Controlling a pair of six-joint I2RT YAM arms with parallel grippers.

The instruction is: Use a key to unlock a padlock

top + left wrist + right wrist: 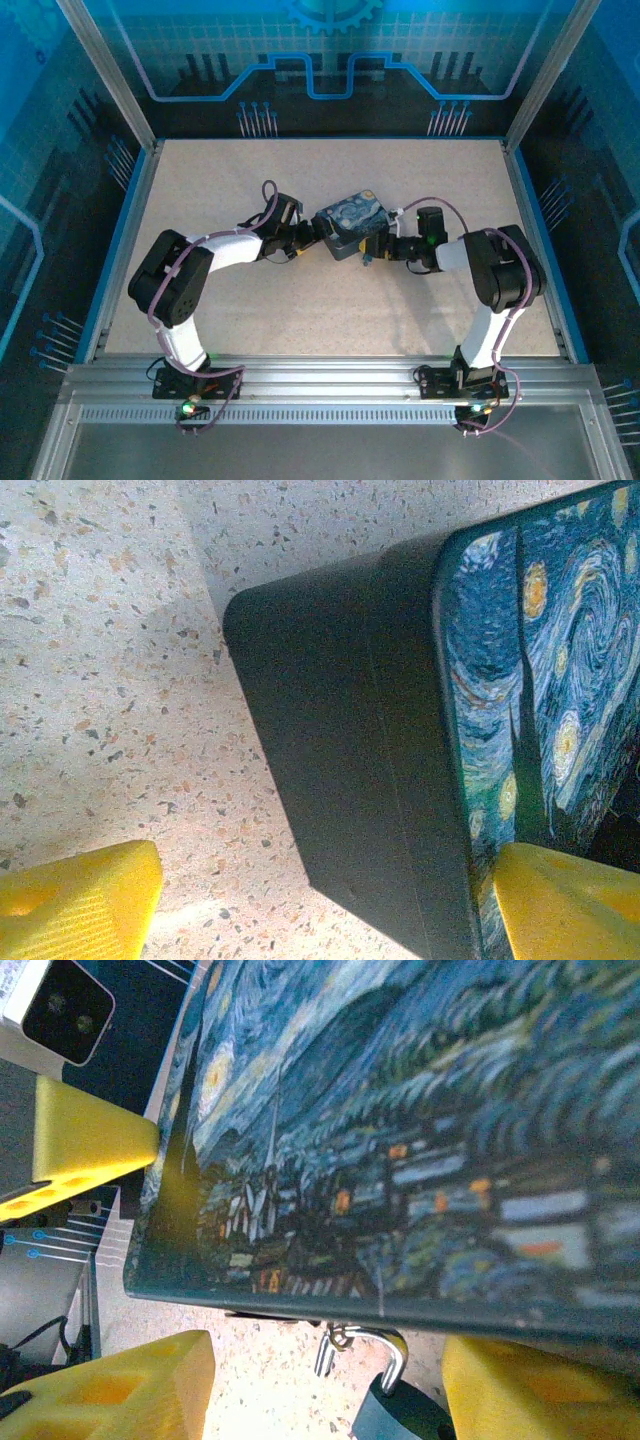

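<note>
The padlock has a dark bluish body and hangs at the lower edge of the painted tin. Its steel shackle hooks through a small ring under the tin's rim, and its short leg ends clear of the body. My right gripper is open, with its yellow fingers either side of the padlock; the right finger is close to the body. My left gripper is open astride the tin's dark end wall, one finger on the lid and the other above the table. The key is out of view.
The tin lies mid-table between both arms, with the left gripper at its left end and the right gripper at its near right corner. Speckled tabletop stretches all round, bounded by blue rails and glass walls.
</note>
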